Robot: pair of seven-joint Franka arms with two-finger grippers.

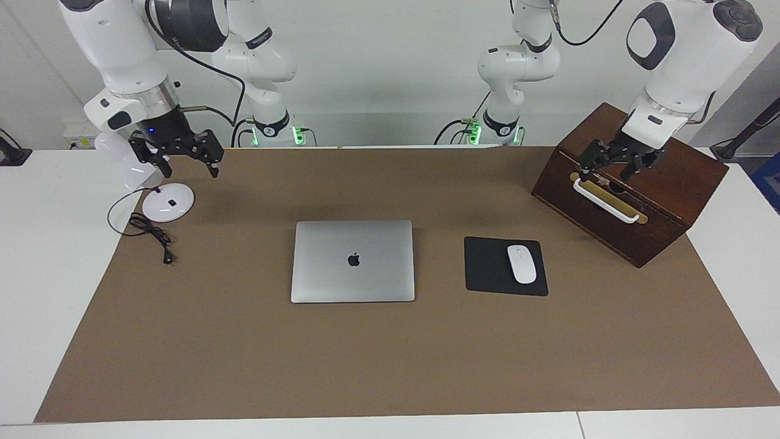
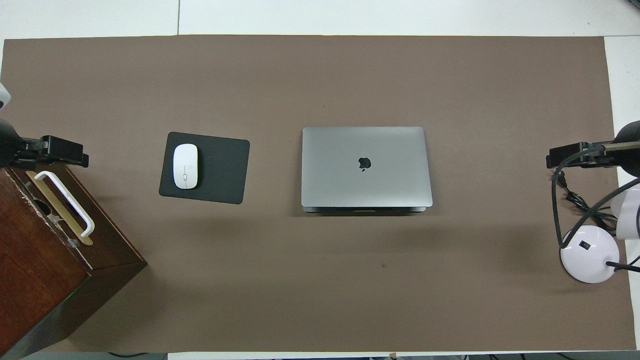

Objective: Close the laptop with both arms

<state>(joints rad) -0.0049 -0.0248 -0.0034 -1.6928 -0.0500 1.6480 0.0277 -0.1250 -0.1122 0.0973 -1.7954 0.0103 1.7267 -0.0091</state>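
Laptop: I see the laptop (image 1: pixel 353 261) lying shut, lid flat on its base, silver-grey with the dark apple logo up, mid-surface on the brown mat (image 1: pixel 390 366).
Neighbours: the black mouse pad (image 1: pixel 490 268) with a white mouse (image 1: pixel 522 263) lies beside it, toward the left arm's end.
Left hand (image 1: pixel 615 164): released, empty, up over the wooden box (image 1: pixel 664 201) by its white handle (image 1: pixel 606 201).
Right hand (image 1: pixel 183 155): released, empty, up over the surface near the white lamp base (image 1: pixel 168 202).
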